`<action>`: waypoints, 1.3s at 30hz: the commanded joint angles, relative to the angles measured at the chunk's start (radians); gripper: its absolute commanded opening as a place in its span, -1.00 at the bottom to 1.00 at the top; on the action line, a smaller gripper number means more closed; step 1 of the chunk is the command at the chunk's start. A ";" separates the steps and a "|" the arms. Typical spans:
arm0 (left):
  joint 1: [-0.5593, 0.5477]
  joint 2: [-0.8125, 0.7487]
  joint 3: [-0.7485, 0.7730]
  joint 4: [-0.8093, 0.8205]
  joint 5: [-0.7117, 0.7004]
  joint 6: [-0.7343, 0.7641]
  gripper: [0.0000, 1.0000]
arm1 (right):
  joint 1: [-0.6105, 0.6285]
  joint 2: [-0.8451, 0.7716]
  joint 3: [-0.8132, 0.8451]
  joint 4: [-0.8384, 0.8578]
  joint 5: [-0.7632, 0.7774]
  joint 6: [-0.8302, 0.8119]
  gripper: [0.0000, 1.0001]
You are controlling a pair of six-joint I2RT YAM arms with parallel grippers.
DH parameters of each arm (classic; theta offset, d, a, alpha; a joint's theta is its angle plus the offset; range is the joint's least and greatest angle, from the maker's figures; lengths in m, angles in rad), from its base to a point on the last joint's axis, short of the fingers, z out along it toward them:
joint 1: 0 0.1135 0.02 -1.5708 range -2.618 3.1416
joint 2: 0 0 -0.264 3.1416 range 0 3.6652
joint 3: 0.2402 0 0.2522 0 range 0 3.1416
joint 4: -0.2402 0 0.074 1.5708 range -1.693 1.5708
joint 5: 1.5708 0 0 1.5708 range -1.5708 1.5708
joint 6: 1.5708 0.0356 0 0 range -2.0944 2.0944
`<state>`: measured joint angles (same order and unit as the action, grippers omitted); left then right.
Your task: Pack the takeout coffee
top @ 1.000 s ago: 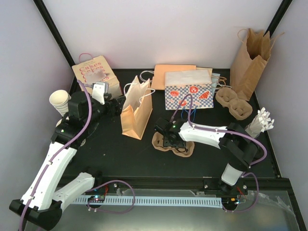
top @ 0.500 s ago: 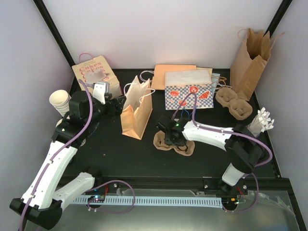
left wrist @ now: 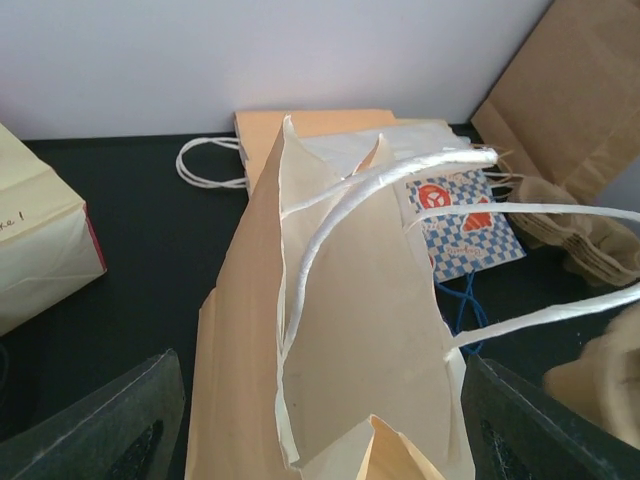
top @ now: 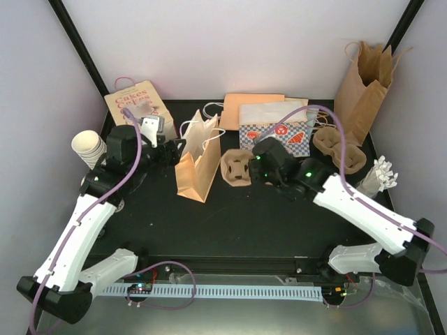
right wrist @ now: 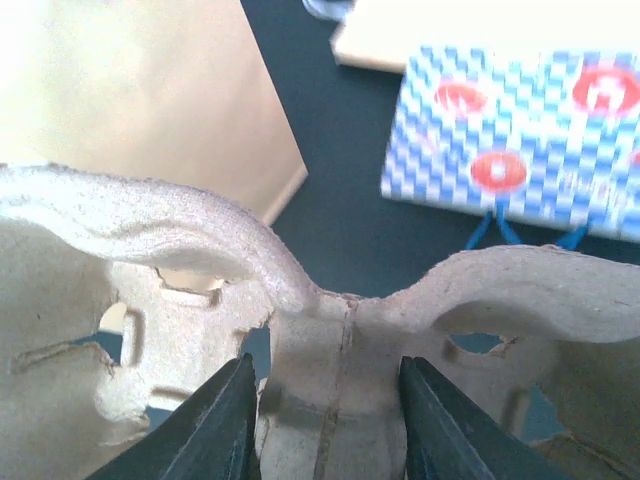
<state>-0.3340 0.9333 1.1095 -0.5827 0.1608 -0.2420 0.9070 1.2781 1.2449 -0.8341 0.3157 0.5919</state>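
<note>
Cup carrier [top: 236,169] pinched beside paper bag [top: 199,167]

The right gripper [right wrist: 325,400] pinched the cup carrier's middle rib, holding it tilted just beside the paper bag on the tabletop [top: 209,223]; the left gripper [top: 170,153] stood spread at the bag's other side; where the takeout coffee was could not be told

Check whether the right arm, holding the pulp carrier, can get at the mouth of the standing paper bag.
Probably yes. The right gripper holds the pulp carrier beside the paper bag with nothing between them, and its mouth stands open. Its white handles cross the opening and could snag.
</note>
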 commanded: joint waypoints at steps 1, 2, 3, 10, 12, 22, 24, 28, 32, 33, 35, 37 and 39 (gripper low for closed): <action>0.007 0.076 0.110 -0.109 -0.016 0.036 0.57 | -0.028 -0.068 0.107 0.077 0.002 -0.214 -0.15; 0.007 0.102 0.127 -0.132 -0.013 0.039 0.57 | -0.036 -0.075 0.131 0.094 -0.015 -0.230 -0.15; 0.007 0.124 0.142 -0.150 -0.003 0.042 0.57 | -0.045 -0.081 0.154 0.112 -0.033 -0.242 -0.15; 0.007 0.239 0.208 -0.210 0.032 0.066 0.56 | -0.108 -0.065 0.315 0.211 -0.145 -0.292 -0.14; 0.007 0.267 0.224 -0.225 0.010 0.072 0.56 | -0.111 -0.046 0.352 0.238 -0.139 -0.309 -0.14; 0.007 0.341 0.259 -0.277 -0.036 0.086 0.10 | -0.120 0.078 0.557 0.282 -0.277 -0.351 -0.13; 0.007 0.370 0.263 -0.286 -0.039 0.088 0.05 | -0.127 0.117 0.619 0.173 -0.289 -0.353 -0.05; 0.007 0.376 0.263 -0.295 -0.044 0.095 -0.12 | -0.128 0.189 0.656 -0.054 -0.248 -0.353 0.05; 0.007 0.377 0.260 -0.292 -0.052 0.103 -0.28 | -0.128 0.223 0.538 -0.217 -0.207 -0.330 0.05; 0.007 0.377 0.259 -0.290 -0.055 0.105 -0.35 | -0.128 0.214 0.476 -0.227 -0.200 -0.316 0.05; 0.007 0.377 0.257 -0.288 -0.060 0.106 -0.52 | -0.128 0.171 0.334 -0.196 -0.184 -0.288 0.07; 0.007 0.376 0.256 -0.283 -0.064 0.106 -0.65 | -0.130 0.123 0.209 -0.150 -0.173 -0.255 0.12; 0.007 0.373 0.256 -0.278 -0.064 0.105 -0.81 | -0.132 0.111 0.125 -0.120 -0.175 -0.229 0.16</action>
<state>-0.3340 1.3052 1.3277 -0.8528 0.1165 -0.1482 0.7834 1.4593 1.4956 -0.9424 0.1074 0.3000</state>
